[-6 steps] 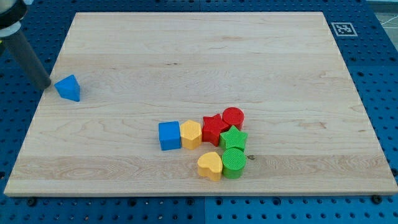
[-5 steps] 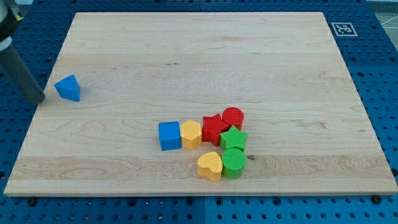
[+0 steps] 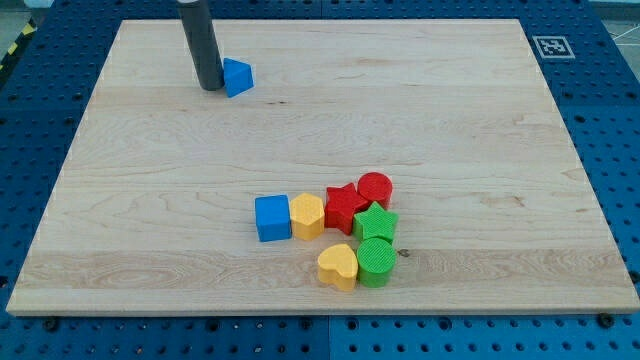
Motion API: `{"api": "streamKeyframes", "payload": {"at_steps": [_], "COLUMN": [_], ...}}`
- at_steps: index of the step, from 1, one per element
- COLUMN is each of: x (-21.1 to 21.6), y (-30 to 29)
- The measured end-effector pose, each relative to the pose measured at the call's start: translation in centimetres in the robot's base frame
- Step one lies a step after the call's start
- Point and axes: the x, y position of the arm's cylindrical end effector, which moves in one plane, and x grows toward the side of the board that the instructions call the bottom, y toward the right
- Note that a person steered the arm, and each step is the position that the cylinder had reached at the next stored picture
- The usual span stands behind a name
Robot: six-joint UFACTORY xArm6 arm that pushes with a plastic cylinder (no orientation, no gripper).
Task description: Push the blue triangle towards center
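— Where's the blue triangle (image 3: 237, 77)?
— On the desk (image 3: 450, 120), near its top-left. My tip (image 3: 211, 88) touches the triangle's left side.
— Gripper state?
— None fitted, only a rod

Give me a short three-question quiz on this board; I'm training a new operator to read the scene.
1. True or false: my tip stands at the view's left of the small blue triangle block.
2. Which block lies nearest the view's bottom? A) red cylinder block B) yellow heart block C) blue cube block
3. Fill in: the green star block sits directly above the green ____ block in the view.

Key: 1 true, close beside it; 2 B; 3 cylinder.
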Motion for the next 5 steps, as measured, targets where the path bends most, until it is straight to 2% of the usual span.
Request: {"api": "streamKeyframes", "payload": {"at_steps": [1, 2, 3, 4, 5], "x": [0.1, -2.3, -2.3, -0.7, 3.8], "y": [-0.2, 1.1, 6.0, 11.9, 15.2]}}
